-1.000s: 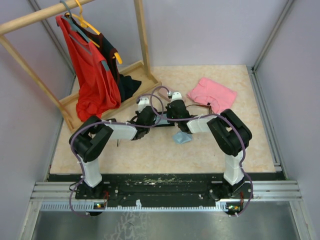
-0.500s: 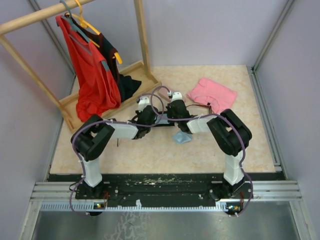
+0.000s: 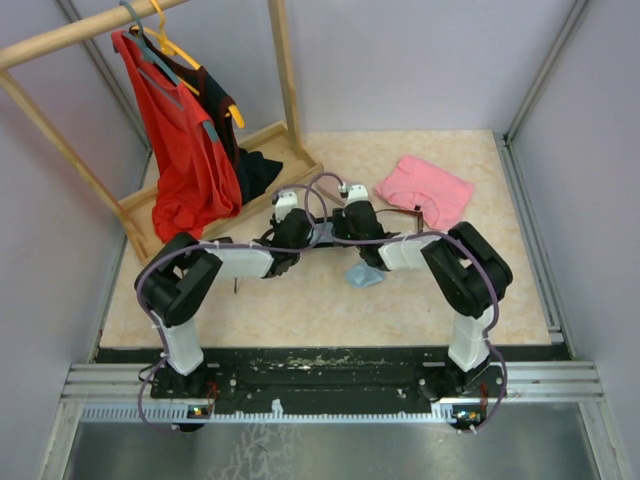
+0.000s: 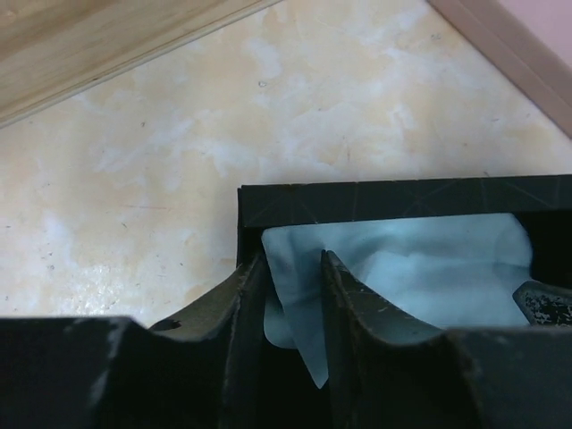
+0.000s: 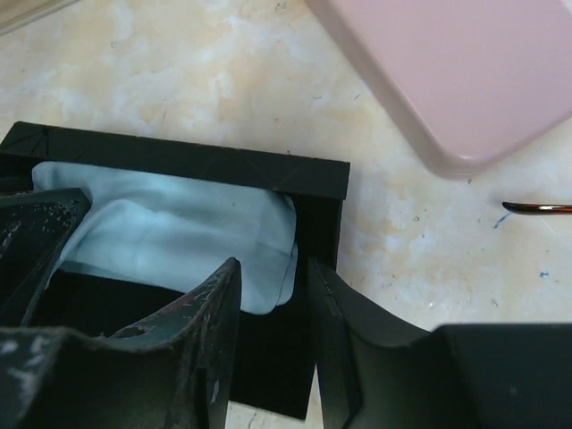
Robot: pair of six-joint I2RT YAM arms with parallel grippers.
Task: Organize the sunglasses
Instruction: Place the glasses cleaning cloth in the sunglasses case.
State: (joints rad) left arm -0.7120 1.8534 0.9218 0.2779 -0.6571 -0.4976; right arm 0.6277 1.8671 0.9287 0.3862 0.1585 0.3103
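Both wrists are edged slightly outward; the black case (image 5: 322, 179) is being prepared.
The sunglasses (image 5: 536, 208), unheld, show right of the right gripper (image 5: 273, 270), which is narrowly parted, its hold unclear. The blue cloth (image 4: 402, 268) lies loose in the black case and likely needs settling next.

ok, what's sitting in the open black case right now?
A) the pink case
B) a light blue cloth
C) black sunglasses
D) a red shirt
B: both wrist views show a light blue cloth lying inside the walls of the black case.
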